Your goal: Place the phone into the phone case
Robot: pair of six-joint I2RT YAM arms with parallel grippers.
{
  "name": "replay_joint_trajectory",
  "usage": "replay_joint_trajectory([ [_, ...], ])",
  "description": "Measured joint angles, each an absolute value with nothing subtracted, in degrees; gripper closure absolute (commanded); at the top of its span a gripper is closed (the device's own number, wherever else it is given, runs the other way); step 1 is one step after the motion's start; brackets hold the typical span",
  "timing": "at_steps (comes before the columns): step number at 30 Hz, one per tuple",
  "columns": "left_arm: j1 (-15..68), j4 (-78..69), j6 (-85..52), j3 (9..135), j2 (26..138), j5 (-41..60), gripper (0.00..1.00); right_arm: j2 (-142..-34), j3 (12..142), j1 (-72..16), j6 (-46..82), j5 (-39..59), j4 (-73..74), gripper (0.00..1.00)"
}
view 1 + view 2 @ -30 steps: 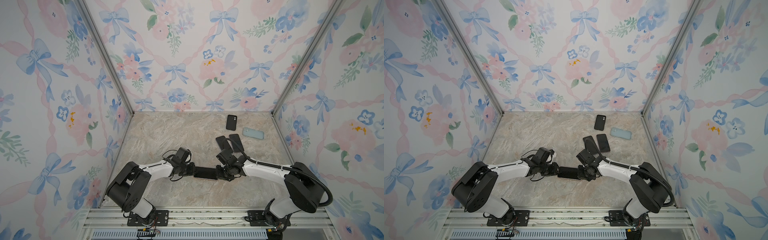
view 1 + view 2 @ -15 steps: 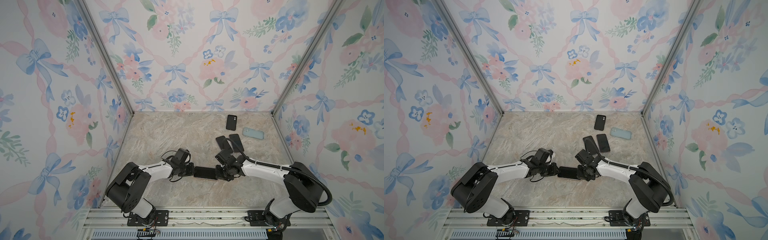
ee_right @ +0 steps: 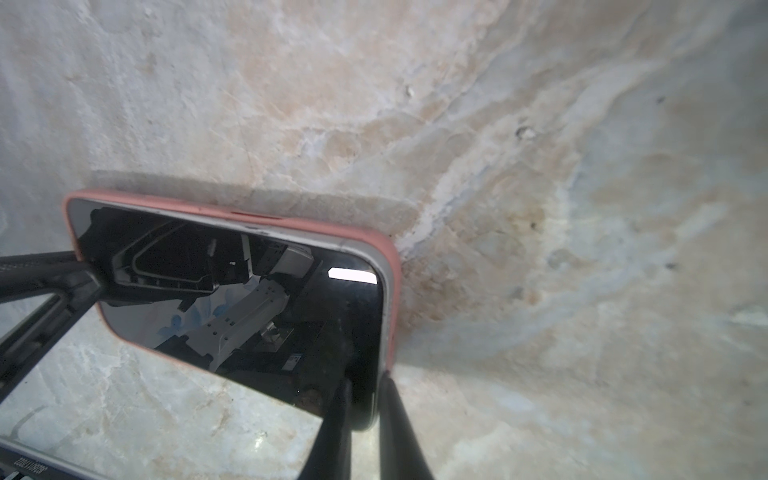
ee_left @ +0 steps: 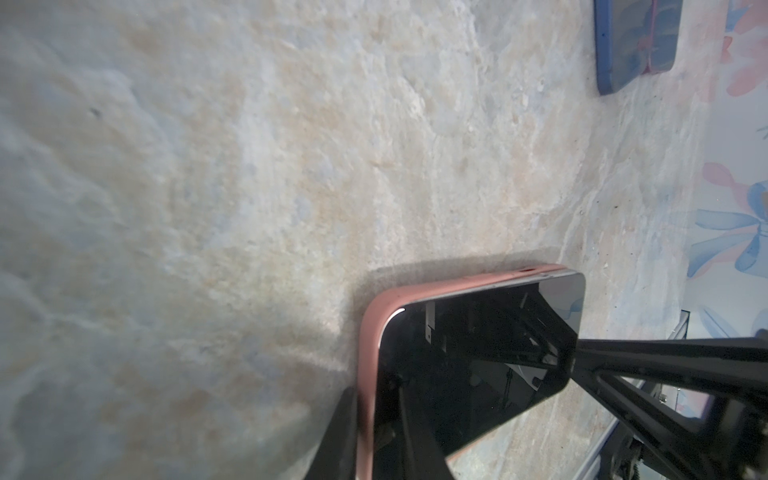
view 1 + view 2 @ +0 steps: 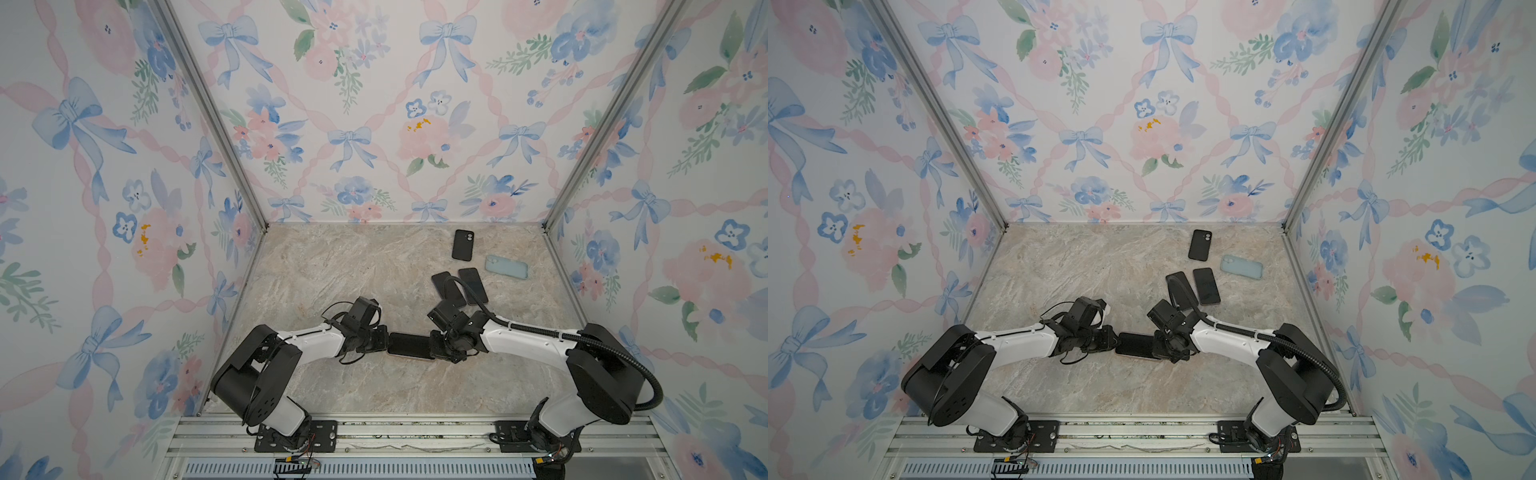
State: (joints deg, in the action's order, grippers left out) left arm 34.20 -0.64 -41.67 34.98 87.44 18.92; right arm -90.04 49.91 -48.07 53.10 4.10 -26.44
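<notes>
1. The left gripper [image 5: 385, 343] pinches one short end of the phone [image 5: 409, 344]. One finger is on the glass and one is outside the pink case [image 4: 368, 374].
2. The right gripper [image 5: 433, 347] pinches the other short end, so the phone lies between the two grippers on the table [image 5: 332, 270].
3. Small print on a strip [image 3: 29, 462] is too blurry to read.
4. Both arms lie low and reach in toward each other.
</notes>
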Motion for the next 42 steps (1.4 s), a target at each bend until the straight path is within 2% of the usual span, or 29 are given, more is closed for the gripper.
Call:
replay_joint_trajectory([
  [6,33.4,-0.6,-40.3,34.9,86.8,21.3,0.56,-89.8,49.9,-48.1,48.0,4.2,-27.0,0.71],
  [11,32.9,2.6,-39.4,34.7,84.6,21.6,0.47,-87.2,51.2,-47.1,42.4,3.5,-31.3,0.60],
  [17,33.4,5.6,-40.6,31.8,78.8,21.4,0.36,-84.9,54.4,-44.5,34.2,2.5,-33.9,0.54],
  [20,36.1,6.3,-41.9,31.4,77.1,21.2,0.36,-85.1,55.0,-43.3,30.3,3.7,-32.8,0.50],
  [24,40.2,6.2,-44.5,31.3,76.8,21.2,0.36,-87.1,55.5,-41.7,25.8,6.5,-29.8,0.38],
  [28,41.2,5.2,-46.5,30.0,76.8,20.8,0.36,-90.6,55.5,-40.0,23.2,9.9,-26.8,0.34],
  [35,42.4,-1.2,-48.9,30.0,80.6,22.1,0.41,-95.9,55.5,-39.1,21.1,14.1,-23.8,0.34],
  [42,42.5,-5.4,-49.1,33.8,87.1,23.8,0.47,-96.4,54.7,-39.0,21.3,15.9,-22.1,0.37],
])
